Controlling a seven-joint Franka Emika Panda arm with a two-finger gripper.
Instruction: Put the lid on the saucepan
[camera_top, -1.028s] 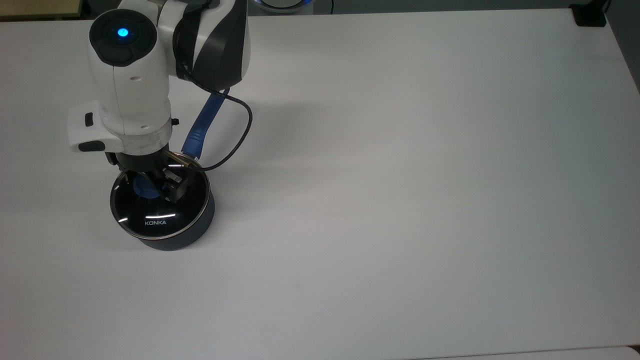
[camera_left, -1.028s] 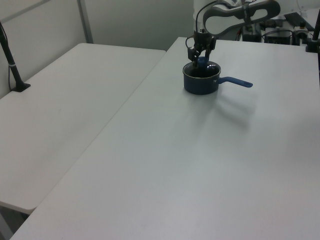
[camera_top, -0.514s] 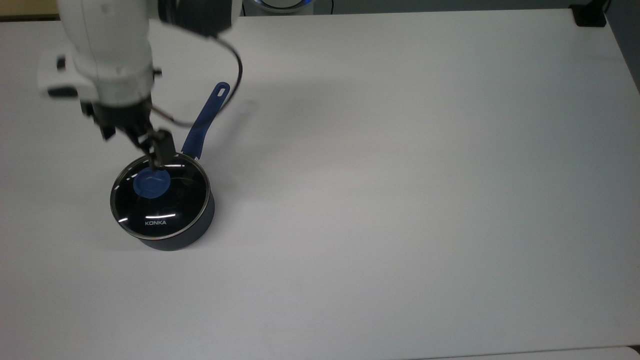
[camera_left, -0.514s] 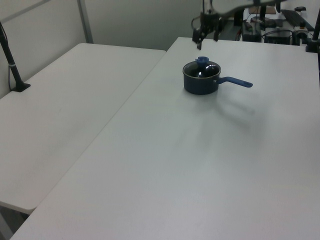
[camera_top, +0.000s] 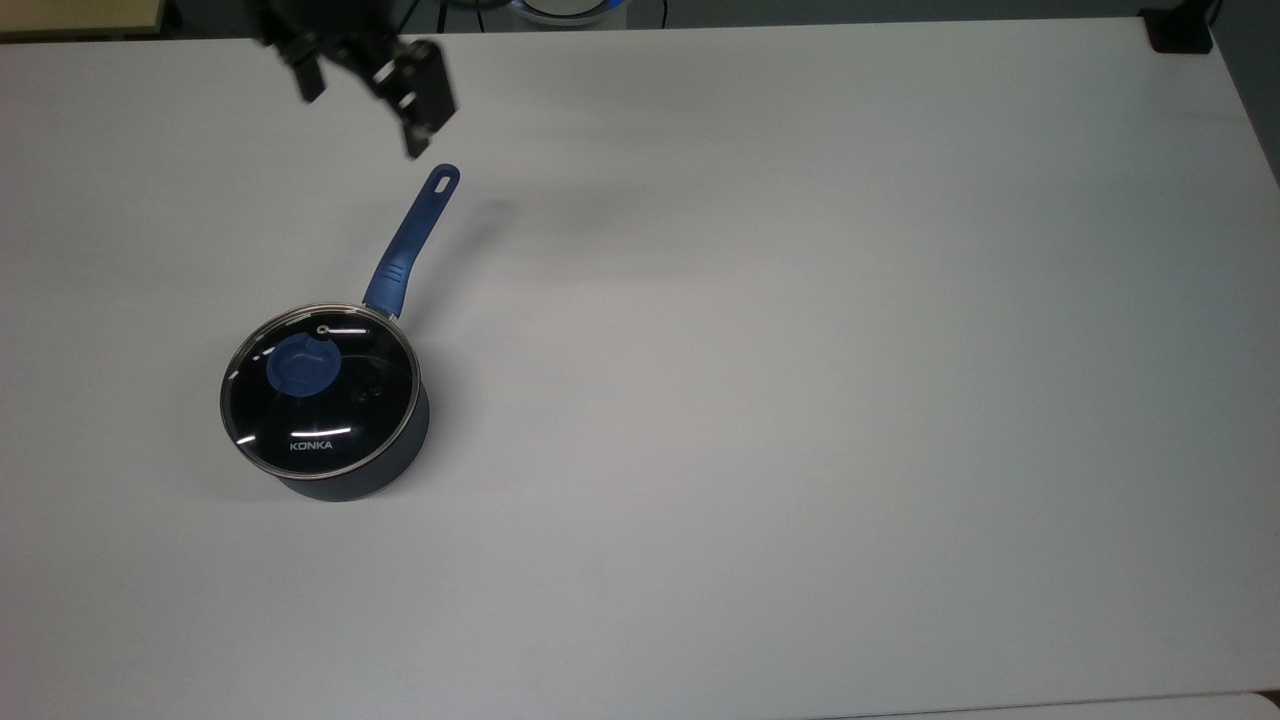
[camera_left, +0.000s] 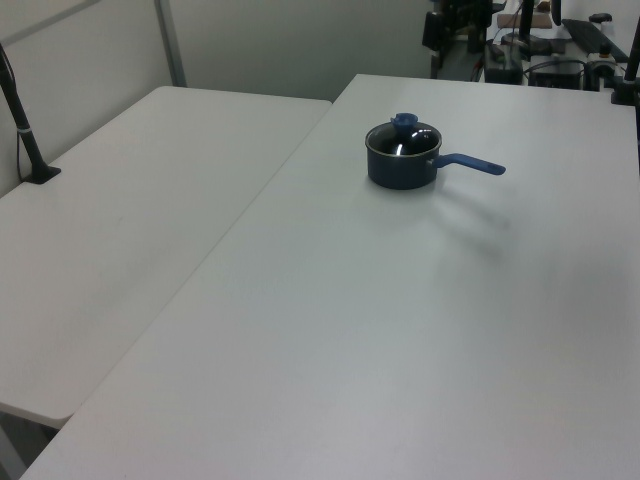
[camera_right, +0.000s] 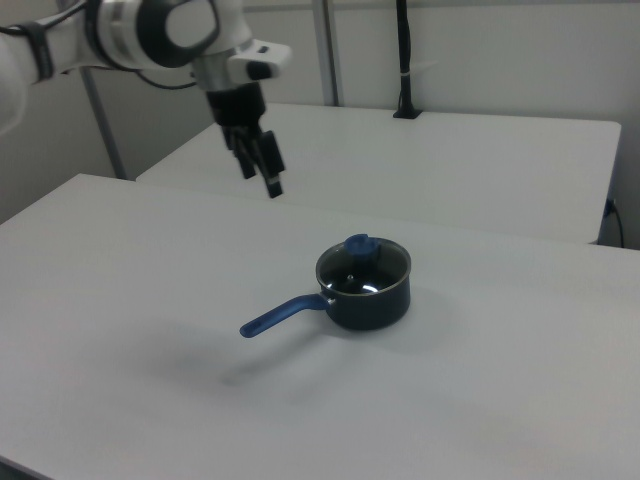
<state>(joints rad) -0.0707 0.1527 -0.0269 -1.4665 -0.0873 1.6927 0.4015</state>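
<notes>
The glass lid (camera_top: 340, 400) with its blue knob (camera_top: 302, 367) lies flat on the dark saucepan (camera_top: 392, 462), rim on rim. The pan's blue handle (camera_top: 410, 238) points toward the top view's upper right. The saucepan (camera_left: 398, 172) and lid (camera_left: 404, 143) also appear in the left view. In the right view the saucepan (camera_right: 378, 300) carries the lid (camera_right: 362, 268). My gripper (camera_top: 363, 120) hangs high, well away from the pan, beyond the handle's eyelet end. It is open and holds nothing. The right view has the gripper (camera_right: 262, 180) up and to the left of the pan.
The white table (camera_top: 800, 350) stretches wide to the top view's right. A black block (camera_top: 1178, 32) sits at its far right corner. A second white table (camera_left: 130, 220) adjoins on the left view's left, with a clamped black post (camera_left: 28, 140).
My gripper let go of the lid's knob, rose and drew back toward the top view's upper edge. The lid stays seated on the saucepan.
</notes>
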